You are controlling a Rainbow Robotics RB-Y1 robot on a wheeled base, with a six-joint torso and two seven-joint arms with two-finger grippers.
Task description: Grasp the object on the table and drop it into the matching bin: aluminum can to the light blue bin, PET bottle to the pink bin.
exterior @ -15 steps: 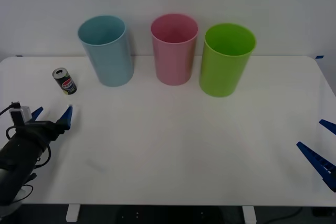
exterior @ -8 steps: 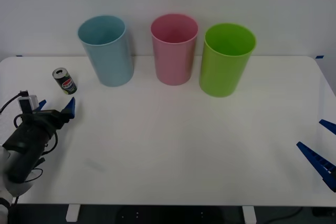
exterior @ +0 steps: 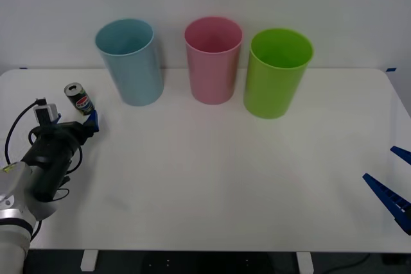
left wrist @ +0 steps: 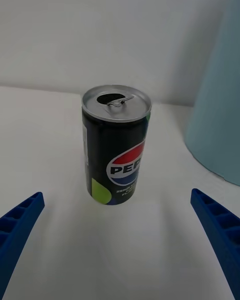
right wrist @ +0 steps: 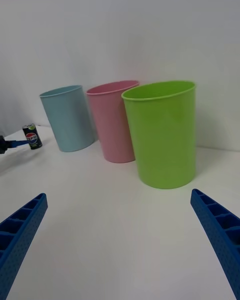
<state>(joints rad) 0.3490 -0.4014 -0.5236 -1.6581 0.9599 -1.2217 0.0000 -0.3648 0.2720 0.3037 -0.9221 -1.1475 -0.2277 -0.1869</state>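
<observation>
- The left gripper (exterior: 76, 123) is low over the left side of the table (exterior: 212, 178), its blue fingers spread apart and holding nothing, pointed at the can (exterior: 79, 99).
- The can stands upright on the table near the left edge, just beyond the fingertips and not touching them.
- The left wrist view shows more closely than the front view the can's (left wrist: 116, 144) opened silver top, its red, white and blue round logo and a green patch low on the side, with the can centred between the two fingers (left wrist: 17, 227).
- The light blue bin (exterior: 130, 61) stands near the can, to its right and slightly farther back; whether a gap separates them is hard to judge from the front.
- Next come the pink bin (exterior: 212, 59) and a lime green bin (exterior: 277, 72), all upright in a row.
- The right gripper (exterior: 393, 181) is at the table's right edge, well apart from everything, fingers wide and empty.
- Its wrist view shows the three bins side-on, the green bin (right wrist: 161, 132) nearest.
</observation>
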